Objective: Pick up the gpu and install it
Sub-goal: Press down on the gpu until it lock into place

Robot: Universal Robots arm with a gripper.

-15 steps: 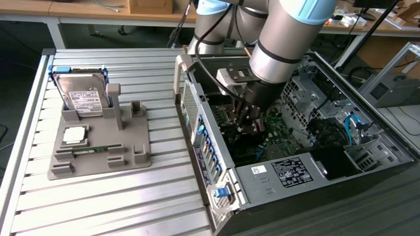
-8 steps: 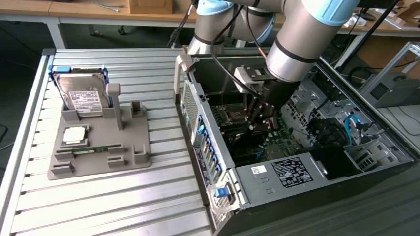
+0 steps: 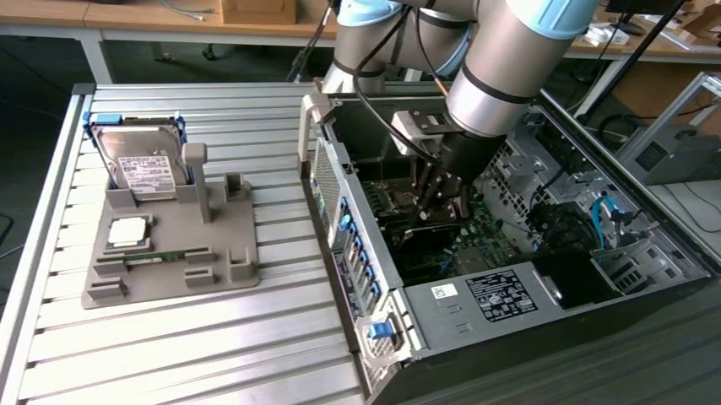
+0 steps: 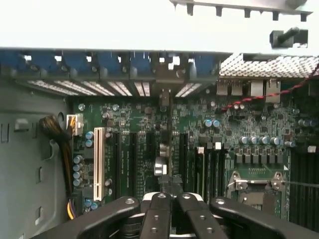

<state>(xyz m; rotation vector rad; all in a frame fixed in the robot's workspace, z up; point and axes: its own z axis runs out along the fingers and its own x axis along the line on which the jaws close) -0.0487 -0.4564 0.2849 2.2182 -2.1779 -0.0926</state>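
One hard drive (image 3: 144,160), one processor chip (image 3: 128,231), one memory stick (image 3: 169,254), all on one grey holder (image 3: 231,270), beside one open computer case (image 3: 372,287), one gripper (image 3: 437,209) inside it.

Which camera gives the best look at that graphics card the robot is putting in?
The wrist view: the gpu stands edge-on, straight down from the gripper, over the green motherboard. In the exterior view the gripper reaches into the computer case, mostly hiding the card.
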